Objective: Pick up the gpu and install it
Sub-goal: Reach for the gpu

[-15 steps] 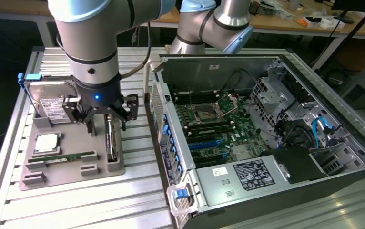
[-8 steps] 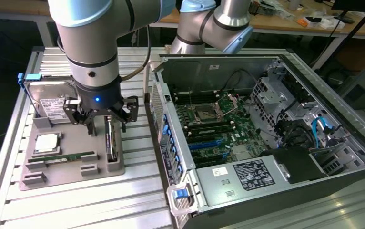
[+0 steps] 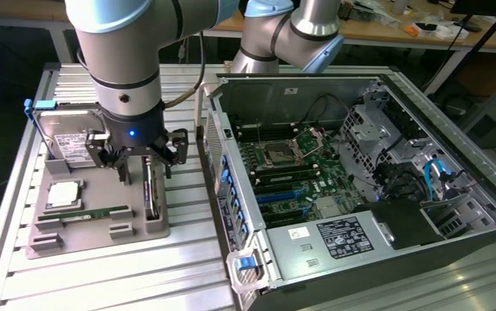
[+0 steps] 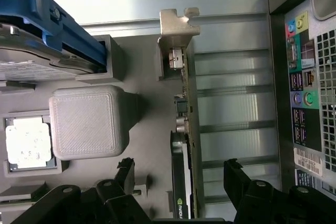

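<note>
Wrist view: gpu (image 4: 181,171) edgewise, bracket (image 4: 177,30) opposite jaws

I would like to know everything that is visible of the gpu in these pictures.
The gpu is a thin, dark card that stands on its long edge in a slot of the grey holder. A silvery metal bracket with a hooked tab closes one end, and small connectors sit behind it. A black cover with a green logo lies on one face. The open gripper hangs over the card, one finger on each side, with a gap to both.
</note>
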Controlling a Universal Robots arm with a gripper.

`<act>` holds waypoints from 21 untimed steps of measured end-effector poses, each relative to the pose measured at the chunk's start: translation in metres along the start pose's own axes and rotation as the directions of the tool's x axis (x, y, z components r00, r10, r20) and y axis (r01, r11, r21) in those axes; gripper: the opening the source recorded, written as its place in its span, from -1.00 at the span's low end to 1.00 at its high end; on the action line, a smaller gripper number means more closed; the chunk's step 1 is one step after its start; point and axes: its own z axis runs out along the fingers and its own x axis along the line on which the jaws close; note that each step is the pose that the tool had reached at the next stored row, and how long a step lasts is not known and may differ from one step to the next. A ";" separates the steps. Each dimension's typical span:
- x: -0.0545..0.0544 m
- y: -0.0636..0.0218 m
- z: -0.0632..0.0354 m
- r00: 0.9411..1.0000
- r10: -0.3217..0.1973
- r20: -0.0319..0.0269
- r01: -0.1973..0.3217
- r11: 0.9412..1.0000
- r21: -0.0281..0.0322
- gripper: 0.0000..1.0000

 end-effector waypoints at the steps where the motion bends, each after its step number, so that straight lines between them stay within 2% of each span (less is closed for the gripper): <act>1: 0.000 0.0000 -0.0008 1.000 0.000 0.000 0.000 1.000 0.000 0.56; 5: 0.000 0.0003 -0.0058 1.000 0.000 0.000 0.000 1.000 0.000 0.56; 11: 0.000 0.0009 -0.0196 1.000 0.000 0.000 0.000 1.000 0.000 0.56; 16: -0.001 0.0012 -0.0258 1.000 0.000 0.000 0.000 1.000 0.000 0.56; 19: 0.000 0.0028 -0.0330 1.000 0.000 0.000 0.000 1.000 0.000 0.56; 21: 0.000 0.0041 -0.0411 1.000 0.000 0.000 0.000 1.000 0.002 0.56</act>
